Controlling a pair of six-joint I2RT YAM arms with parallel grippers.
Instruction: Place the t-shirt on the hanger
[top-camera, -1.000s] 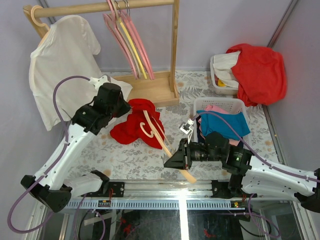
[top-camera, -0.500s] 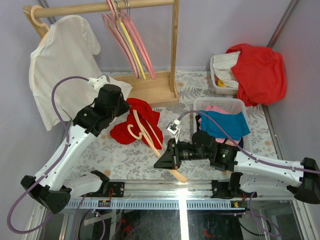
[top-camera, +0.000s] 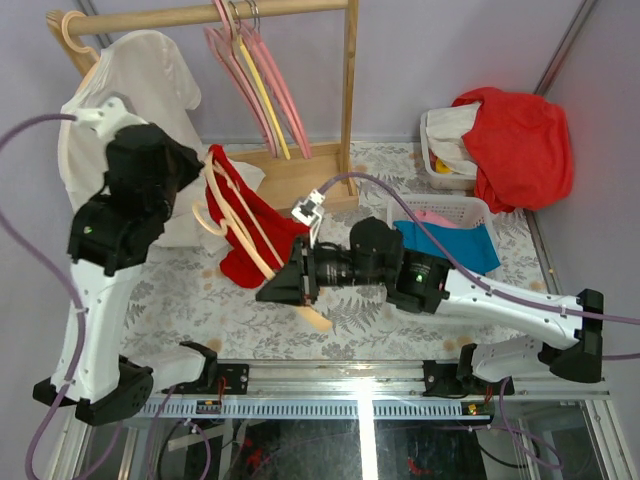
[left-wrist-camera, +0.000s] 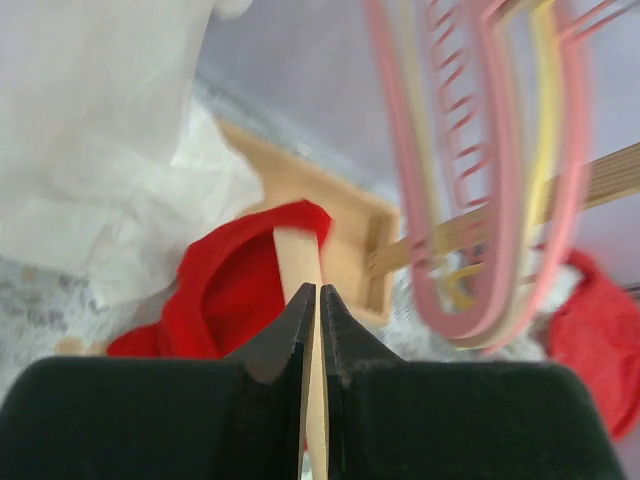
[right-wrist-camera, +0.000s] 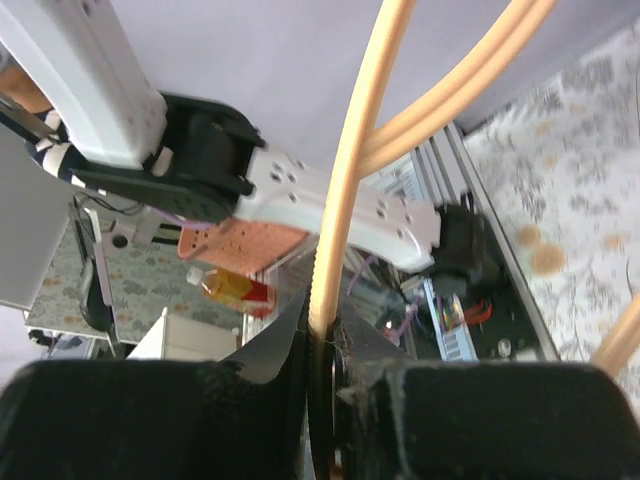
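A table (top-camera: 180, 300) spread with a pale grey leaf-patterned cloth fills a corner of plain lilac-grey walls. At its back stands a light wooden rack (top-camera: 348, 100) carrying a limp white t-shirt (top-camera: 150, 70) and a cluster of thin pink hangers (top-camera: 250, 80). To the right, a bulky red-orange garment (top-camera: 520, 140) spills over a white bin.

Left of centre, the t-shirt (top-camera: 250, 215), bright red soft cloth, hangs in a crumpled drape from beside the rack's base down to bunched folds at the tabletop. The hanger (top-camera: 316, 319), smooth cream-beige wood with flat arms and a rounded hook, slants through its folds, one tip low over the table.

The left gripper (top-camera: 200, 170), raised, is shut near one flat arm of the hanger where the red cloth gathers. The right gripper (top-camera: 270, 292) is clamped on the hanger's lower arm.
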